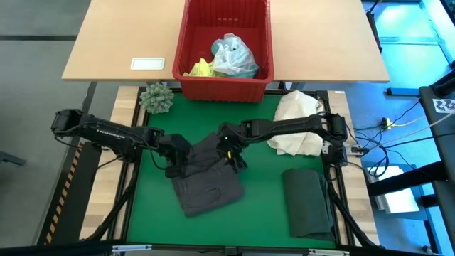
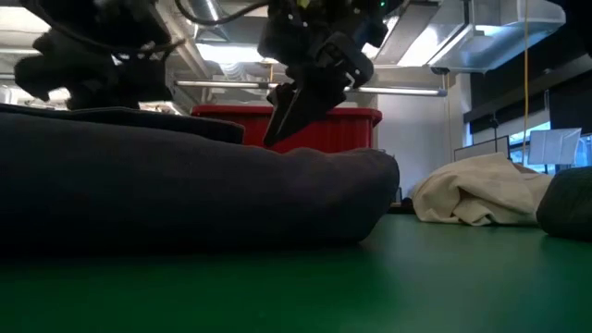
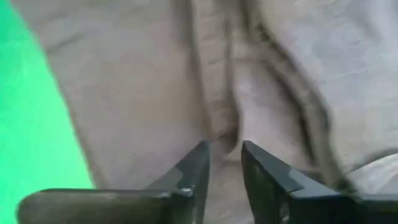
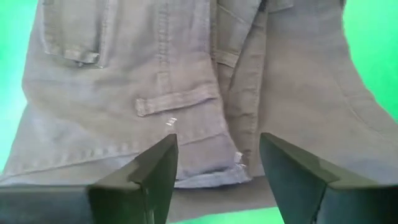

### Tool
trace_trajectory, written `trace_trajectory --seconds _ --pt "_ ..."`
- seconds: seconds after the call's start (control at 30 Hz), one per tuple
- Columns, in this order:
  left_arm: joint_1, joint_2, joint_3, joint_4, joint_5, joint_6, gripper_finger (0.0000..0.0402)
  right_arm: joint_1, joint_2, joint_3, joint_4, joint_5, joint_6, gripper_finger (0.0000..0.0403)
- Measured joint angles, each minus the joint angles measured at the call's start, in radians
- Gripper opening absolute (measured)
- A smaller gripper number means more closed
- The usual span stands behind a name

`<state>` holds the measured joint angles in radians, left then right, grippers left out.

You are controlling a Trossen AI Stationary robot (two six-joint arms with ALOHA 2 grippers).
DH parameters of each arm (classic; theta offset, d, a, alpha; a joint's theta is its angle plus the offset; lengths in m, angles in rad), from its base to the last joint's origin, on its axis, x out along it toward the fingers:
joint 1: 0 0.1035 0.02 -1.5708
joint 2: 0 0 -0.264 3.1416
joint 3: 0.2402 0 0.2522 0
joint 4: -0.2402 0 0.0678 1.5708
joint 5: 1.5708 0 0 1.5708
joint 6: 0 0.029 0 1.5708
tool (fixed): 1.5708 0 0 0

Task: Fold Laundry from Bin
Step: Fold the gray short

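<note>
Seen from above, a grey garment (image 1: 208, 181) lies folded on the green mat (image 1: 263, 213) at the centre of the frame, with both arms meeting over its upper edge. The left gripper (image 1: 175, 160) sits at the garment's upper left corner, the right gripper (image 1: 231, 155) at its upper right. This high view takes in the red bin (image 1: 224, 84) at top centre, holding yellow cloth (image 1: 201, 68) and light turquoise-blue cloth (image 1: 234, 58), the dark green garment (image 1: 308, 202) folded at lower right, the cream-white bundle (image 1: 297, 131) and the spiky green ball (image 1: 157, 98) on the counter (image 1: 128, 35).

The wrist views supply what the overhead cannot: the left gripper (image 3: 224, 163) has its fingers slightly apart above grey cloth, gripping nothing, while the right gripper (image 4: 217, 152) stands partly open over a belt loop and pocket seams. The low view alone shows the right gripper (image 2: 289, 109) lifted clear of the cloth.
</note>
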<state>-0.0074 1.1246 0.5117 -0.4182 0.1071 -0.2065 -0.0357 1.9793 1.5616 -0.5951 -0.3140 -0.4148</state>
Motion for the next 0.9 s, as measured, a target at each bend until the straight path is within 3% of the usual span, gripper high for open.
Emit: trace_trajectory --seconds 0.23,0.6,0.9 --pt "0.104 0.078 0.0 0.049 0.154 0.085 0.0139 -0.047 0.0 -0.001 -0.006 -0.064 -0.019 0.023" --pt "0.103 0.113 0.001 0.124 0.389 0.052 0.0143 -0.028 0.0 -0.001 -0.002 -0.09 -0.013 0.023" --pt "0.103 0.113 0.001 0.128 0.335 0.004 0.0143 -0.028 0.0 -0.001 0.022 -0.091 -0.036 0.023"
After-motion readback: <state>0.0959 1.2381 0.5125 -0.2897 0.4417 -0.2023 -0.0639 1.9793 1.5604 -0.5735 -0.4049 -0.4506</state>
